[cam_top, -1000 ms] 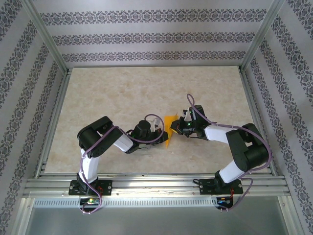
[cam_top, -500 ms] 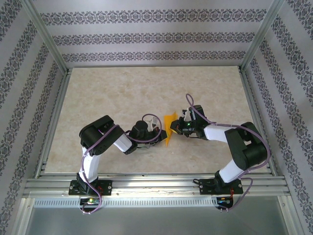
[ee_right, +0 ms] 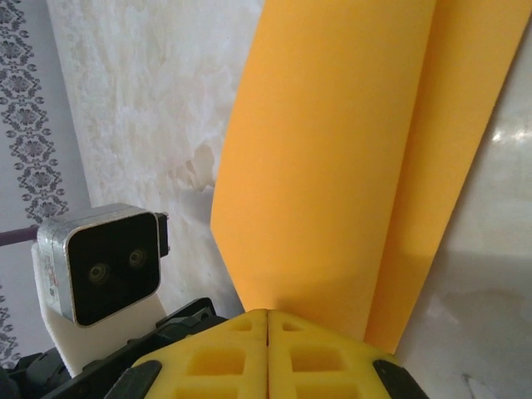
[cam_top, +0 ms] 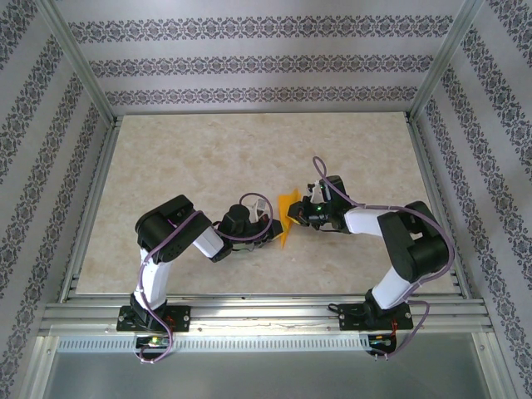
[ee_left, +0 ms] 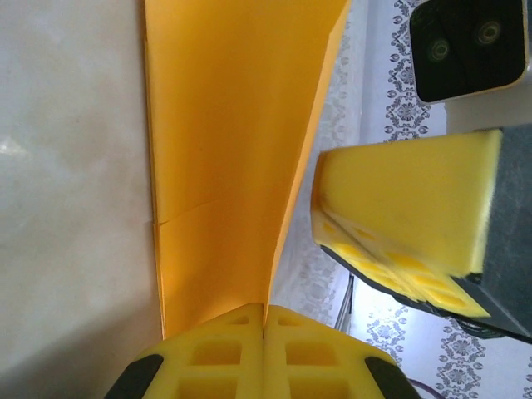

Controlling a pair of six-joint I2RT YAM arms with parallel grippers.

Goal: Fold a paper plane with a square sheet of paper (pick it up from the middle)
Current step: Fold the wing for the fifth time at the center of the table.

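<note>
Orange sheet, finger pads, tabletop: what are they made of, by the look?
Sheet of paper: thin matte orange paper, judging by its sharp crease. Finger pads: matte yellow with moulded square recesses; likely rubber or soft plastic. Tabletop: beige marble pattern, slight sheen; probably laminate or vinyl.

right claw (ee_right: 267, 326) | pinching orange paper (ee_right: 332, 150) | marble table (ee_right: 141, 100) behind

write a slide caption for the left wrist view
Left claw shut on the folded orange paper, marbled table behind.
</note>
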